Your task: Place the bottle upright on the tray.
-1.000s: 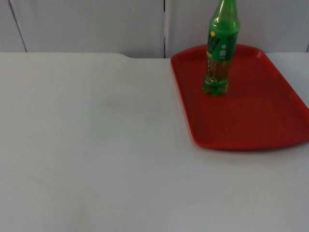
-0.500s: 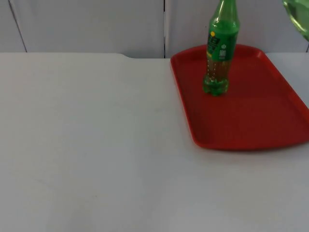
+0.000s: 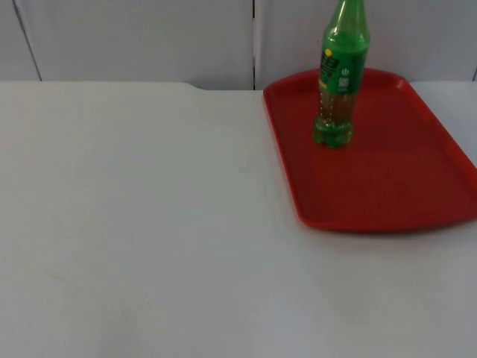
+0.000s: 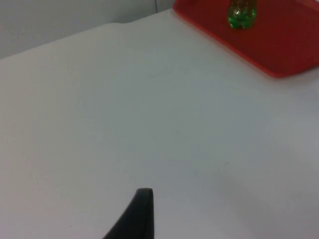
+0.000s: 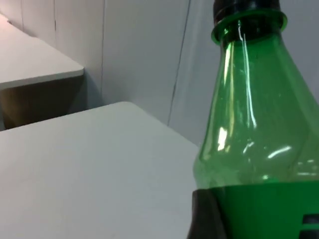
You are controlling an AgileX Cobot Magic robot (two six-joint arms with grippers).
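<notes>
A green bottle (image 3: 341, 74) with a yellow-green label stands upright on the red tray (image 3: 387, 186), near the tray's far left corner. The left wrist view shows its base (image 4: 241, 15) and the tray (image 4: 279, 45) far off across the table. My left gripper (image 4: 139, 219) hovers over bare table well to the left of the tray and waits. In the right wrist view a second green bottle (image 5: 259, 124) with a black cap sits very close. My right gripper (image 5: 205, 216) is against its label and appears shut on it.
The white table (image 3: 149, 224) stretches left and in front of the tray. The grey partition wall (image 3: 149, 37) closes off the far edge. The tray's right side runs to the picture's edge.
Half a second ago a pale green bottle shape showed at the top view's upper right edge; it has moved out of that view. The bottle on the tray has not moved.
</notes>
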